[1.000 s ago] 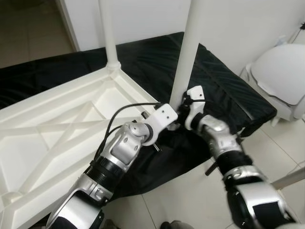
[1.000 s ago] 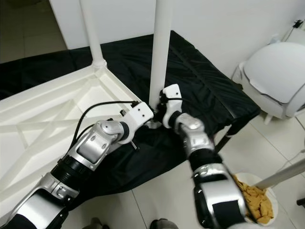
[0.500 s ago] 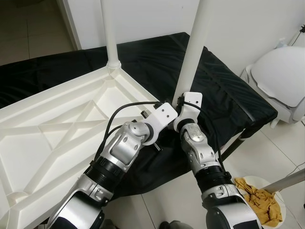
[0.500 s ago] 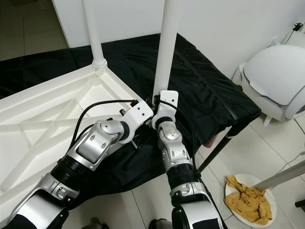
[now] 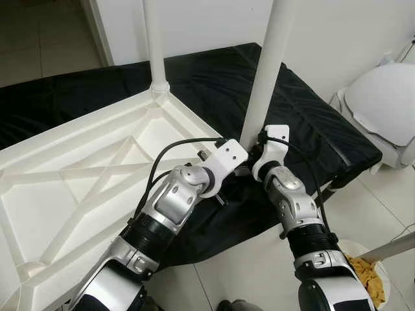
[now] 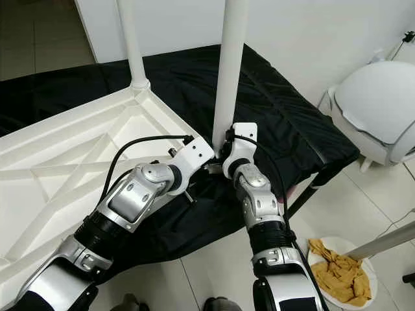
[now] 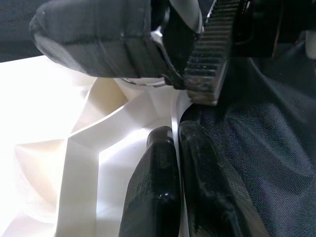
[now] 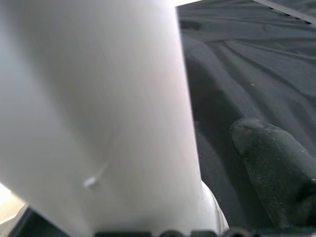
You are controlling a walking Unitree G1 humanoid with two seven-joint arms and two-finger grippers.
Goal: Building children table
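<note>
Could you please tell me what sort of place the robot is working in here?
Probably a room in a home, hedged: tiled floor, white wall, and a black-covered bed or mattress bearing an upturned white table, where both claws work at a leg.

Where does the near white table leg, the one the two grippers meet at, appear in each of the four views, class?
Left eye view: near table leg rises right of centre.
Right eye view: it stands at centre.
Left wrist view: its base is at the top edge, behind the right gripper.
Right wrist view: it covers the left half.
Shared landmark: the black cloth.
</note>
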